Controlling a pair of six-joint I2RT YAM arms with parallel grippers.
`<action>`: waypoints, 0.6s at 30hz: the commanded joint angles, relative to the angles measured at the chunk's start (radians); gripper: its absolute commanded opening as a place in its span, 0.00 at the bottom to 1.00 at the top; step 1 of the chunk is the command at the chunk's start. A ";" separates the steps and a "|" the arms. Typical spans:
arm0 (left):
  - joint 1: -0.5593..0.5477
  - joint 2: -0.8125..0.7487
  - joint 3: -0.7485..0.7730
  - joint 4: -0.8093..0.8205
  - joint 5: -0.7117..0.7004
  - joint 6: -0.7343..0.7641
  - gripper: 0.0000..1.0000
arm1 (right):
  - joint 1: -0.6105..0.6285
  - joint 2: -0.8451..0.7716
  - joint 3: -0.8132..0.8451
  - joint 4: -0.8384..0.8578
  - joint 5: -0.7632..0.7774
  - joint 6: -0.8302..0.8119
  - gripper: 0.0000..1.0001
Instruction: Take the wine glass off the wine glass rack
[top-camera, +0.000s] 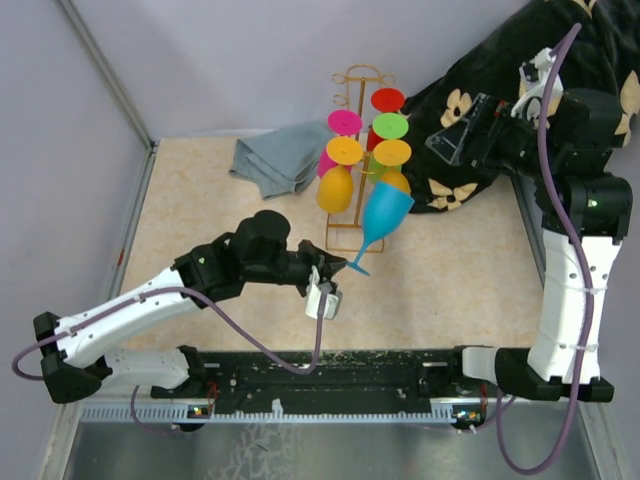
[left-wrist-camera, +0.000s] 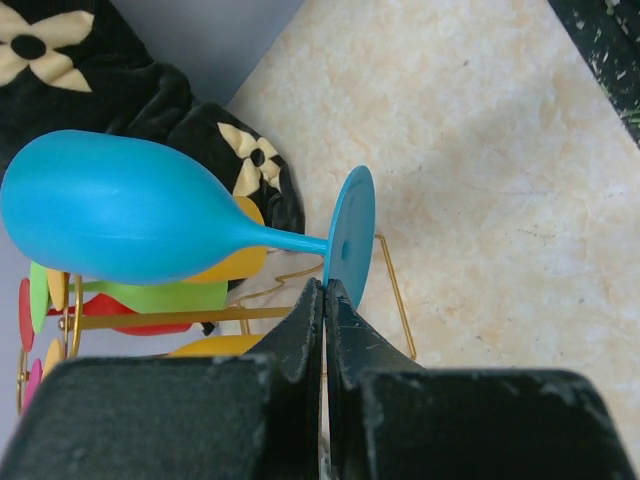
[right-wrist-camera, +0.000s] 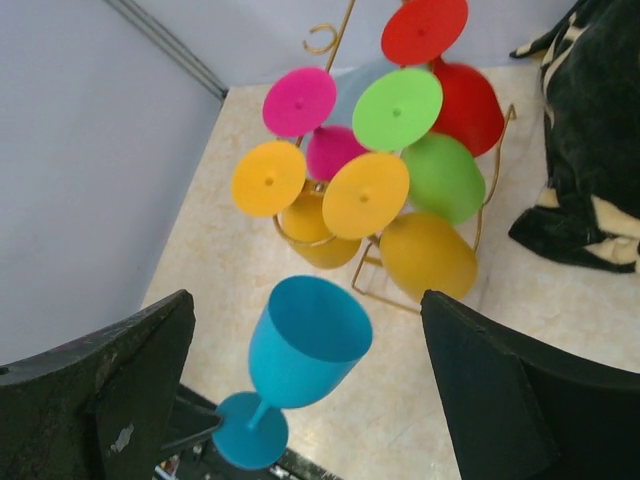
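Top view: left gripper (top-camera: 338, 266) pinched blue wine glass (top-camera: 386, 210) by its foot, bowl tilted beyond the jaws, off the wine glass rack (top-camera: 358, 78), just beside it. Left wrist: jaws pressed onto foot rim. Right wrist: right gripper (right-wrist-camera: 306, 310) spread wide, glass beyond the jaws.

A beige, marbled worktop (top-camera: 200, 220) meets plain pale lilac walls (top-camera: 220, 60). A grey cloth (top-camera: 275, 160) lies crumpled at the back; black flowered fabric (top-camera: 480, 170) drapes over the right corner.
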 joint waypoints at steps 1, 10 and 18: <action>-0.034 -0.022 -0.058 0.116 -0.035 0.146 0.00 | -0.004 -0.087 -0.073 -0.036 -0.070 -0.023 0.94; -0.067 0.013 -0.164 0.245 -0.021 0.294 0.00 | 0.005 -0.168 -0.237 -0.086 -0.114 -0.027 0.91; -0.069 0.049 -0.266 0.383 0.027 0.399 0.00 | 0.027 -0.206 -0.333 -0.110 -0.115 -0.044 0.91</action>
